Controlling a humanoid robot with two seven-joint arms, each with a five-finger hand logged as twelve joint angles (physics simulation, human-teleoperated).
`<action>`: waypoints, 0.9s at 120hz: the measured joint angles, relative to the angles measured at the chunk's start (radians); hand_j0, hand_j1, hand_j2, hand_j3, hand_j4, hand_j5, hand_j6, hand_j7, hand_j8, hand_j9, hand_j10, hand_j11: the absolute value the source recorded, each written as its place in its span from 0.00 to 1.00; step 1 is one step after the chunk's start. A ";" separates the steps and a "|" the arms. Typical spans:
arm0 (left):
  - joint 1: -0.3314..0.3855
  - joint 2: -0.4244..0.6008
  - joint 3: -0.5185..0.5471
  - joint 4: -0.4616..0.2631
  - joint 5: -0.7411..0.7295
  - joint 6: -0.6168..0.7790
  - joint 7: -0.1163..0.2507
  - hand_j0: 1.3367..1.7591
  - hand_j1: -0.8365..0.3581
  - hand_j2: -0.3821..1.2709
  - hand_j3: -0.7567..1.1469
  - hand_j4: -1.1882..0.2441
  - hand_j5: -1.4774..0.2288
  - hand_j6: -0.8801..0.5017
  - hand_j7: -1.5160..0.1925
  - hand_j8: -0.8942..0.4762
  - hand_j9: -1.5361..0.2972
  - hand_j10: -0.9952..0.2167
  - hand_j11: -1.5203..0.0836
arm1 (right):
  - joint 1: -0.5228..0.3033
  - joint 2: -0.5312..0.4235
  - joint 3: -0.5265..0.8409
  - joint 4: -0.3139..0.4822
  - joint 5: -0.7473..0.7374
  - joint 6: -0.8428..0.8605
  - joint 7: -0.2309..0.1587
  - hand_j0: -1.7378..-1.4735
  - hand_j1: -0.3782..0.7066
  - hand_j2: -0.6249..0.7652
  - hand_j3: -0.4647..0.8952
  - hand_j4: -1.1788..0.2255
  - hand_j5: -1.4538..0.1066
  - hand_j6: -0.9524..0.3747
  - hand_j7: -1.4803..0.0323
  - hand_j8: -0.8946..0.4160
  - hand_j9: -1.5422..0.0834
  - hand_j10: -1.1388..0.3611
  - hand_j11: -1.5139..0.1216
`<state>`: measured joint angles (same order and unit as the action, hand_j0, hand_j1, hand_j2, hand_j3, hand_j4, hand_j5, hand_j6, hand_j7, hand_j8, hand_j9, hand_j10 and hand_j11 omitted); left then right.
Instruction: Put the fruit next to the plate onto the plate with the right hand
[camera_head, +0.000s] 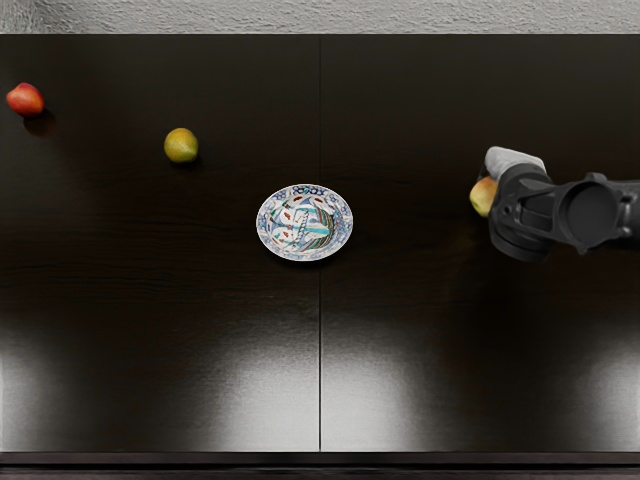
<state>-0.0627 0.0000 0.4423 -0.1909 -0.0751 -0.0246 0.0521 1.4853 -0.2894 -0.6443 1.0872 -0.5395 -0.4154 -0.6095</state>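
The right hand (510, 163) sits at the right of the frame, partly covering a yellowish fruit (482, 197) on the counter (420, 340). I cannot tell whether it grips the fruit. The plate (263, 224) lies to the left at frame centre, well apart.
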 joint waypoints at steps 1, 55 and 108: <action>0.000 0.000 0.000 0.000 0.000 0.000 0.000 0.76 0.76 0.26 0.40 0.67 0.69 0.47 0.71 0.48 0.67 0.63 0.76 | 0.002 -0.002 0.000 0.003 0.000 0.000 0.000 0.33 0.45 0.47 0.34 0.45 0.42 0.43 0.46 0.33 0.46 0.37 0.44; 0.001 0.000 -0.002 0.001 0.000 0.000 0.000 0.76 0.76 0.26 0.40 0.67 0.69 0.47 0.71 0.48 0.67 0.63 0.76 | 0.107 -0.068 0.026 0.143 0.006 -0.003 -0.001 0.33 0.47 0.48 0.34 0.46 0.40 0.44 0.45 0.34 0.45 0.36 0.42; 0.001 0.000 -0.002 0.003 0.000 0.000 0.000 0.76 0.76 0.26 0.40 0.67 0.69 0.47 0.71 0.48 0.67 0.63 0.76 | 0.159 0.012 0.117 0.175 0.033 -0.001 0.000 0.33 0.48 0.51 0.34 0.46 0.39 0.44 0.44 0.34 0.44 0.35 0.42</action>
<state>-0.0614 0.0000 0.4401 -0.1876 -0.0751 -0.0246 0.0521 1.6440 -0.2773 -0.5278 1.2621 -0.5068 -0.4163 -0.6099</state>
